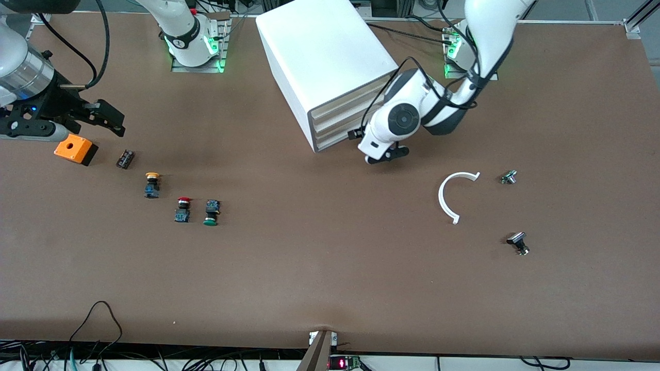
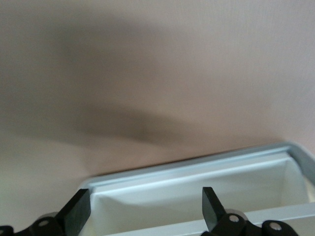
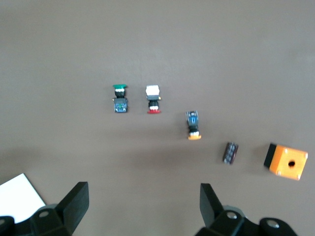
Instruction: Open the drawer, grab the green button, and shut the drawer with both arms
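1. Table (image 1: 330, 288): brown surface carrying every item; both arm bases stand along its edge farthest from the front camera.
2. Cabinet (image 1: 319, 56): white box with stacked cream-fronted drawers, its front angled toward the left arm's end of the table, apparently so that arm can reach it.
3. Left arm (image 1: 407, 116): bent down in front of the cabinet front, wrist low, which suits a pull on the lowest tray.
4. Right arm (image 1: 20, 77): waits over the right arm's end of the table, above the orange box (image 1: 76, 149).
5. Drawer (image 2: 197, 191): the left wrist view shows the cabinet's front, its drawers closed inside a grey frame.
6. Left gripper (image 2: 145, 211): fingers spread wide, both in front of the closed drawers, holding nothing.
7. Right gripper (image 3: 142, 206): fingers released and fully apart, empty, with the row of buttons below its camera.
8. White curved strip (image 1: 454, 196): lies apart, toward the left arm's end.
9. Button (image 1: 211, 213): green cap, lying on its side on the open table, just beside the red-capped button (image 1: 182, 209); the yellow-capped button (image 1: 151, 185) lies farther from the front camera.
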Robot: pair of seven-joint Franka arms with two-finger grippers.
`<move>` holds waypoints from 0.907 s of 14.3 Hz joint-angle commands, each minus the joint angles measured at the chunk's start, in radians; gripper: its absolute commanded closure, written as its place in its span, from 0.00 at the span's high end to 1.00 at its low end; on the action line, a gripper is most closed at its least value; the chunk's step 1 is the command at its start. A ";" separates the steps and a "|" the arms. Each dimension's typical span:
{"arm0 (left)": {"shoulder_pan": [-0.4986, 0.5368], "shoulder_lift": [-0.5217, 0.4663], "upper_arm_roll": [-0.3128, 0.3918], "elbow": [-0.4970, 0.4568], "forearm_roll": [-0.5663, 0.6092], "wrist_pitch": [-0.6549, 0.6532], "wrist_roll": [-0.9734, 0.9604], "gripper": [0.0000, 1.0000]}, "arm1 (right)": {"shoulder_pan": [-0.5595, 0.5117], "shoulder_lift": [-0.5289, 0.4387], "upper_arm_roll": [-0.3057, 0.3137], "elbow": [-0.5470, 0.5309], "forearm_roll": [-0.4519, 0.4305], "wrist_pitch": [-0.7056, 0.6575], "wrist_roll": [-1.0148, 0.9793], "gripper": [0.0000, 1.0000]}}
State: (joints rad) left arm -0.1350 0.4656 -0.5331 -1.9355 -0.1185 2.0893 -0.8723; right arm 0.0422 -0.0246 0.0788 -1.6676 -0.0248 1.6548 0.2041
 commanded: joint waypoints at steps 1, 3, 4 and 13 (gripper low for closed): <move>0.049 0.002 -0.004 0.153 0.173 -0.184 0.007 1.00 | -0.036 -0.032 0.038 -0.018 -0.018 -0.012 0.026 1.00; 0.075 0.002 -0.002 0.238 0.262 -0.259 0.027 1.00 | -0.073 -0.035 0.058 -0.018 -0.020 0.002 -0.046 1.00; 0.104 0.002 -0.002 0.287 0.276 -0.303 0.105 1.00 | -0.082 -0.035 0.055 -0.020 -0.018 0.009 -0.093 1.00; 0.359 -0.027 -0.001 0.680 0.316 -0.819 0.784 1.00 | -0.100 -0.037 0.053 -0.021 -0.004 0.005 -0.098 1.00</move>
State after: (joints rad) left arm 0.1970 0.4465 -0.5240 -1.3493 0.1758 1.3712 -0.2138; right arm -0.0295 -0.0387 0.1134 -1.6685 -0.0298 1.6579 0.1179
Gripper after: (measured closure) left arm 0.000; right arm 0.000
